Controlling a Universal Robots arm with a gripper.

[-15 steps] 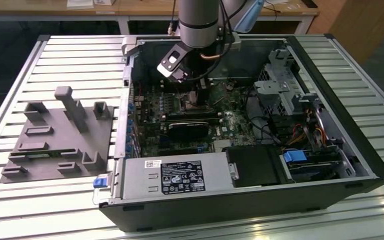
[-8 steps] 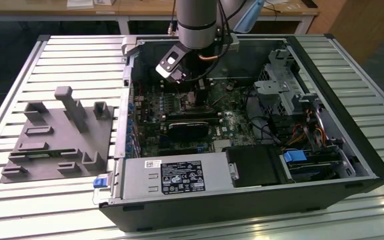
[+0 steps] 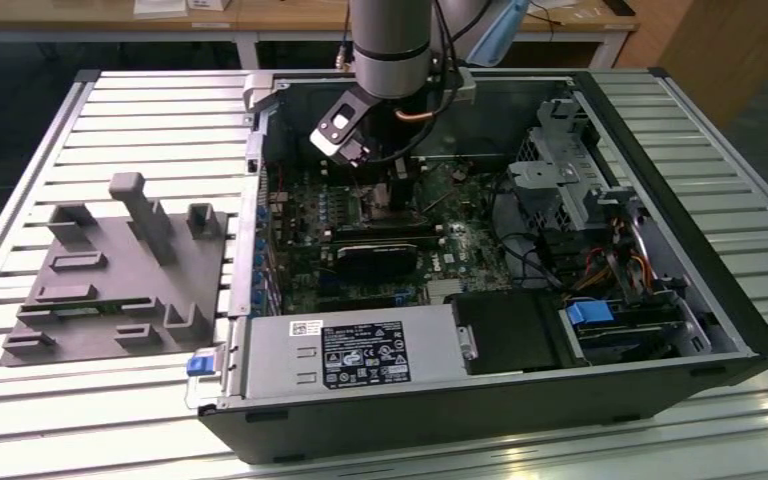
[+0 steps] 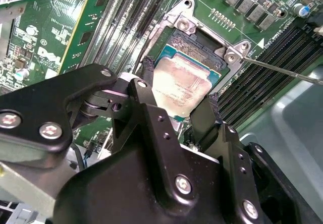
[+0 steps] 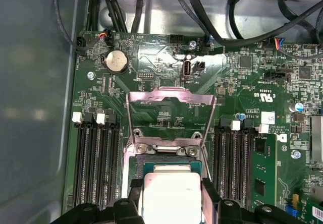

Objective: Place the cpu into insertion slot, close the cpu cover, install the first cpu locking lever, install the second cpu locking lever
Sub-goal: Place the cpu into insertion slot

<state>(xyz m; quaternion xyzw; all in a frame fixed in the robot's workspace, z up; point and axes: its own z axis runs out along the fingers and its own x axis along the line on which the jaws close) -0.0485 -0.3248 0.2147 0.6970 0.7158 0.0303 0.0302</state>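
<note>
Black two-finger gripper (image 4: pixel 181 82) clamped on the small square silvery-beige cpu (image 4: pixel 182 92), a finger at each opposite edge. Cpu lies over the dark, grey-rimmed square insertion slot (image 4: pixel 194 43) in the green circuit board (image 5: pixel 156 47); seated or just above, hard to tell. Thin grey metal frame cpu cover (image 5: pixel 170 97) is tilted open.

My arm (image 3: pixel 391 40) reaches straight down from above. My hand (image 4: pixel 180 85) points downward, its two black fingers (image 4: pixel 151 108) pressed against opposite edges of a small square chip (image 4: pixel 184 75), gripping it between them.
</note>
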